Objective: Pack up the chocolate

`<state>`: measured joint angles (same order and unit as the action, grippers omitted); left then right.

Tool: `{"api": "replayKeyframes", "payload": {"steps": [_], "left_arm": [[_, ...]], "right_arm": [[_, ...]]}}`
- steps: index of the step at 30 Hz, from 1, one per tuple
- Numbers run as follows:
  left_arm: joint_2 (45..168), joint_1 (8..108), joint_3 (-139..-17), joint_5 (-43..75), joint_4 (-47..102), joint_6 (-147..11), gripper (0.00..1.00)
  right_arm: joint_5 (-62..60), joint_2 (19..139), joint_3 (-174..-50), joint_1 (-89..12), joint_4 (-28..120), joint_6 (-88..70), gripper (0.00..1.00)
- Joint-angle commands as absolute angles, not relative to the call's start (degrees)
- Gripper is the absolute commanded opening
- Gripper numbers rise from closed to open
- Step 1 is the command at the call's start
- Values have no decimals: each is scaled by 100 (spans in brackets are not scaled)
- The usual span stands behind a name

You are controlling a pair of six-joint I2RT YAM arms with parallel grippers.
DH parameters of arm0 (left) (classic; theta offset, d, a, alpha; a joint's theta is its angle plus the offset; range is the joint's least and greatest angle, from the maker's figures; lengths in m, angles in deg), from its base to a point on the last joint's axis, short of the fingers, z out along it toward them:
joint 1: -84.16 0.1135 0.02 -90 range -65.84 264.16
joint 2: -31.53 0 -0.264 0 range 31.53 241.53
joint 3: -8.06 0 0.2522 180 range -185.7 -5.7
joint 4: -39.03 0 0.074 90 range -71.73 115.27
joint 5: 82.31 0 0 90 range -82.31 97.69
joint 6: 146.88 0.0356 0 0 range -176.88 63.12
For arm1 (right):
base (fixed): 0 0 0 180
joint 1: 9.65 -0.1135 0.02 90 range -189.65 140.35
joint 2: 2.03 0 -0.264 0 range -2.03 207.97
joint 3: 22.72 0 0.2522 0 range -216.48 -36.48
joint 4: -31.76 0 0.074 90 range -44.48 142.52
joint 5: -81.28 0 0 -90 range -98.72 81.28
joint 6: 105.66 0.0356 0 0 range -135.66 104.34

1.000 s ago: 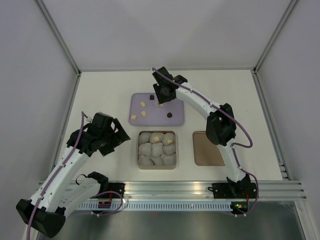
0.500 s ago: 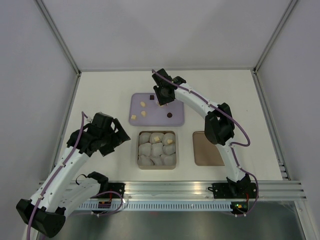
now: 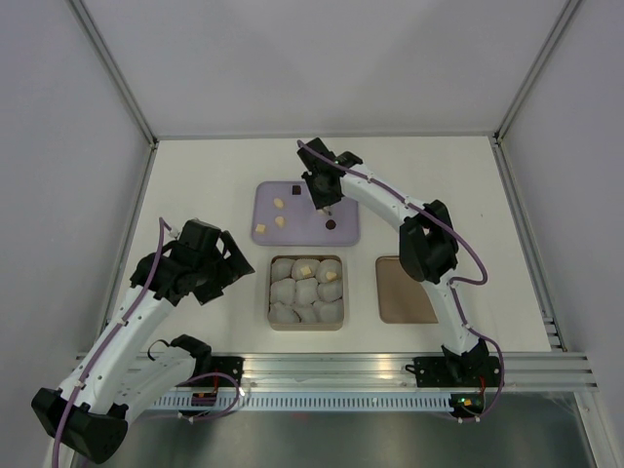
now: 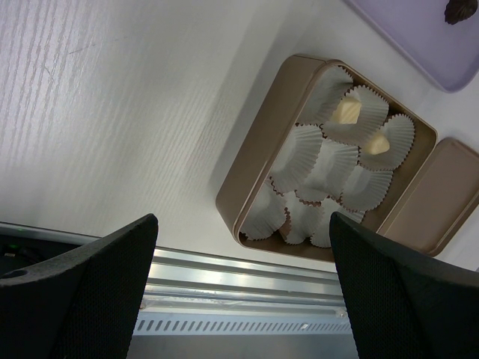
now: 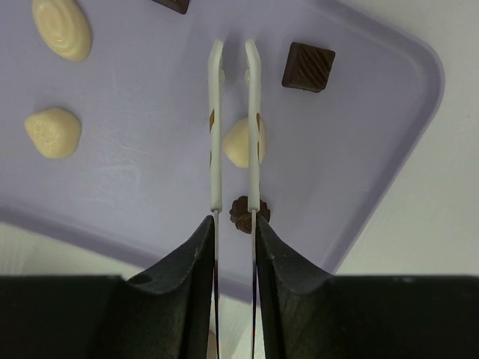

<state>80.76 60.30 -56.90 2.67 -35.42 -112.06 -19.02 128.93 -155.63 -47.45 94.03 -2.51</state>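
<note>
The chocolate lies loose on a lilac tray [image 3: 346,232]: cream pieces [image 5: 63,28] [image 5: 52,132], two dark squares [image 5: 308,66] and a dark round one [image 5: 241,215]. My right gripper [image 5: 233,48] reaches down onto the tray [image 5: 135,172], its thin white blades still above a cream chocolate [image 5: 238,142] that rests on the tray. From above, the right gripper [image 3: 327,205] partly hides that piece. A brown box [image 3: 271,292] of white paper cups holds two cream chocolates [image 4: 346,112] [image 4: 376,143]. My left gripper [image 4: 243,224] hangs open and empty left of the box [image 4: 254,172].
The flat brown lid [image 3: 405,290] lies right of the box. An aluminium rail [image 4: 247,269] runs along the near table edge. Grey walls with metal posts enclose the table on three sides.
The right gripper has come down a little over the tray and its blades have narrowed above the cream chocolate. The left arm has not moved.
</note>
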Motion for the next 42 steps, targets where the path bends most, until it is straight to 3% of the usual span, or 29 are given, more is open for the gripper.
{"api": "replayKeyframes", "payload": {"steps": [1, 5, 9, 20, 37, 42], "left_arm": [[8022, 6051, -5677, 224, -3397, -11199, 100], [8013, 6051, -5677, 233, -3388, -11199, 100], [7996, 6042, -5694, 241, -3397, -11208, 100], [7996, 6051, -5633, 259, -3380, -11234, 100], [7978, 6051, -5606, 259, -3379, -11225, 100], [7996, 6051, -5615, 241, -3371, -11217, 100]], "right_arm": [[-1953, 12366, -15610, -4762, 9333, -309, 22], [-2014, 12339, -15618, -4762, 9421, -292, 25], [-2085, 12234, -15566, -4762, 9517, -230, 36], [-1988, 11821, -14863, -4762, 9561, -256, 39], [-1777, 11733, -14555, -4762, 9570, -116, 42], [-1812, 11724, -14546, -4762, 9623, -72, 35]]}}
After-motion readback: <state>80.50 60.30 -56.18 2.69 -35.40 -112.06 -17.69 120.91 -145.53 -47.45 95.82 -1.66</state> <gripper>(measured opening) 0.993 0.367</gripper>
